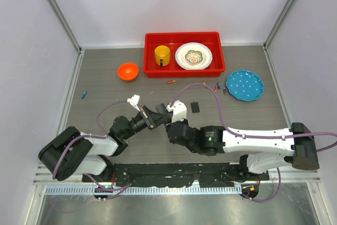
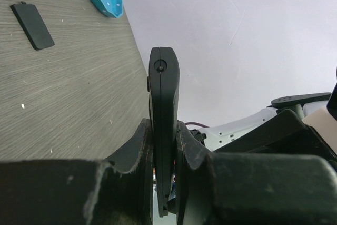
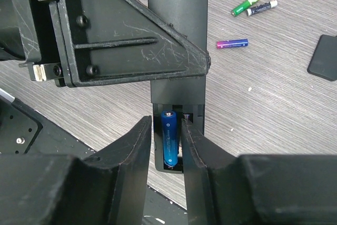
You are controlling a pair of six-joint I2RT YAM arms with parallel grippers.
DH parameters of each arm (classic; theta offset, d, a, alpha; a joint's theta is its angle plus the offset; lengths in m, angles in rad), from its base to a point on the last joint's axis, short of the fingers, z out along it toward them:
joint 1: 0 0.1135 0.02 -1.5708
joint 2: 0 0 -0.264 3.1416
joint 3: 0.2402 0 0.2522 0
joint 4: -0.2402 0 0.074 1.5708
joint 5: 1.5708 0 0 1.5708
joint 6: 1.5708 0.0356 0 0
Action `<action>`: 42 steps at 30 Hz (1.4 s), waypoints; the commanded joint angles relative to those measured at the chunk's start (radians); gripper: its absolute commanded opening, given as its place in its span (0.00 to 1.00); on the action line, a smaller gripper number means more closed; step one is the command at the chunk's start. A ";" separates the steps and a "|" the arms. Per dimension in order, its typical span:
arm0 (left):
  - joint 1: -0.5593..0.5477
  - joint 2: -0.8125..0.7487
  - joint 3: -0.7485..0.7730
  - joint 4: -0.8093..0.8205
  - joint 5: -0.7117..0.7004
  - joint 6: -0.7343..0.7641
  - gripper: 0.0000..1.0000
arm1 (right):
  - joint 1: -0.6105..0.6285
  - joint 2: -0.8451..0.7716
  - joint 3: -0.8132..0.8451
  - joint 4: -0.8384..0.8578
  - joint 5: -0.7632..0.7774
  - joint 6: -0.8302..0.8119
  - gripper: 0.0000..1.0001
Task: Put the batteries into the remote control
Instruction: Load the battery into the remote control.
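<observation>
My left gripper (image 2: 164, 146) is shut on the black remote control (image 2: 163, 93), held edge-on above the table; in the top view (image 1: 151, 116) they sit mid-table. In the right wrist view the remote (image 3: 176, 9) has its compartment open, and a blue battery (image 3: 169, 138) lies in the left slot. My right gripper (image 3: 167, 130) straddles that battery with the jaws slightly apart; a gap shows on the left side. Loose batteries lie on the table: purple (image 3: 232, 43), green (image 3: 245, 6) and a dark one (image 3: 261, 7).
The black battery cover (image 1: 195, 107) lies right of the grippers. A blue plate (image 1: 245, 85) is at the right and an orange bowl (image 1: 128, 71) at the back left. A red tray (image 1: 218, 51) holds a yellow mug and a white plate. Stray batteries lie further off (image 1: 171, 81) (image 1: 83, 95).
</observation>
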 commanded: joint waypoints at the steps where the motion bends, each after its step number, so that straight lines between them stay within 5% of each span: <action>1: 0.000 -0.009 0.001 0.277 -0.012 0.009 0.00 | 0.008 -0.022 0.055 -0.001 0.042 0.019 0.36; 26: 0.000 0.028 0.027 0.277 -0.015 0.013 0.00 | 0.009 -0.130 0.168 -0.104 0.037 -0.021 0.48; 30: 0.000 0.016 0.044 0.277 -0.038 0.012 0.00 | -0.003 -0.253 0.051 -0.048 0.129 0.095 0.70; 33: 0.000 0.005 0.057 0.277 -0.048 0.004 0.00 | -0.095 -0.347 -0.053 0.028 0.015 0.201 0.79; 38: 0.000 0.024 0.076 0.277 -0.072 -0.053 0.00 | -0.316 -0.398 -0.147 0.093 -0.398 0.355 0.84; 42: 0.000 0.047 0.098 0.277 -0.069 -0.106 0.00 | -0.374 -0.411 -0.193 0.176 -0.524 0.432 0.86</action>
